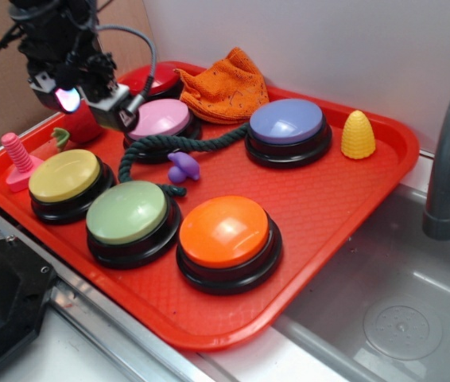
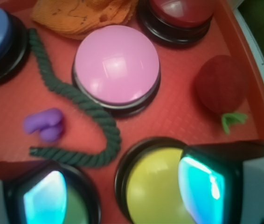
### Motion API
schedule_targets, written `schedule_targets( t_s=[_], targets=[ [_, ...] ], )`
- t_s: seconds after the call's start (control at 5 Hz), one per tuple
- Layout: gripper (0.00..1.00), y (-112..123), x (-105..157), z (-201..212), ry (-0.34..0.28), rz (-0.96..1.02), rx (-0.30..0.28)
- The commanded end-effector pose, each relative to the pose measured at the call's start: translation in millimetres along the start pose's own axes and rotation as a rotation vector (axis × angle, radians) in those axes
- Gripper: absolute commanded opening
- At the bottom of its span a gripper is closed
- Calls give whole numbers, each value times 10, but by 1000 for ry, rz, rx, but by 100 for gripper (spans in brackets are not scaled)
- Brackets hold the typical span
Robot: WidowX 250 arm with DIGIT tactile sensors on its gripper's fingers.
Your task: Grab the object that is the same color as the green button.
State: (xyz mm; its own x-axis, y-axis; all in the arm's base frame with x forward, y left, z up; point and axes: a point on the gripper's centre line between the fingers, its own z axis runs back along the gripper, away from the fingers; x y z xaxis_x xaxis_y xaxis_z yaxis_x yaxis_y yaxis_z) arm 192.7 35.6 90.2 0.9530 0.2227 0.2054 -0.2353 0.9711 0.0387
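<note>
The dark teal-green twisted rope (image 1: 179, 145) lies on the red tray (image 1: 344, 207), curving from the blue button round the front of the pink button (image 1: 160, 118) to a plain end. In the wrist view the rope (image 2: 90, 107) runs from upper left down to a bend between the buttons. The pale-green dome button (image 1: 127, 212) sits at the tray's front; in the wrist view only a sliver of the green button (image 2: 78, 210) shows behind the left finger. My gripper (image 1: 82, 94) hangs above the tray's back left, over the pink and yellow buttons. It is open and empty (image 2: 127, 191).
A yellow button (image 1: 64, 175), orange button (image 1: 223, 231), blue button (image 1: 286, 122) and red button (image 1: 152, 78) stand on the tray. An orange cloth (image 1: 225, 83), purple toy (image 1: 183, 166), yellow corn toy (image 1: 358, 134), red strawberry toy (image 2: 221, 84) and pink screw (image 1: 18, 157) lie around. A sink with faucet (image 1: 448, 159) is right.
</note>
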Motion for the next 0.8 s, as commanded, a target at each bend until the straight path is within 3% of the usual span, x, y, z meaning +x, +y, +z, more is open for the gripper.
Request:
schedule_targets(
  t_s=[0.0, 0.2, 0.4, 0.6],
  targets=[
    [100, 45, 141, -228, -27, -4, -2],
    [100, 7, 170, -385, -30, -46, 42],
    [100, -8, 187, -469, -27, -76, 19],
    [100, -82, 139, -521, -21, -97, 39]
  ],
)
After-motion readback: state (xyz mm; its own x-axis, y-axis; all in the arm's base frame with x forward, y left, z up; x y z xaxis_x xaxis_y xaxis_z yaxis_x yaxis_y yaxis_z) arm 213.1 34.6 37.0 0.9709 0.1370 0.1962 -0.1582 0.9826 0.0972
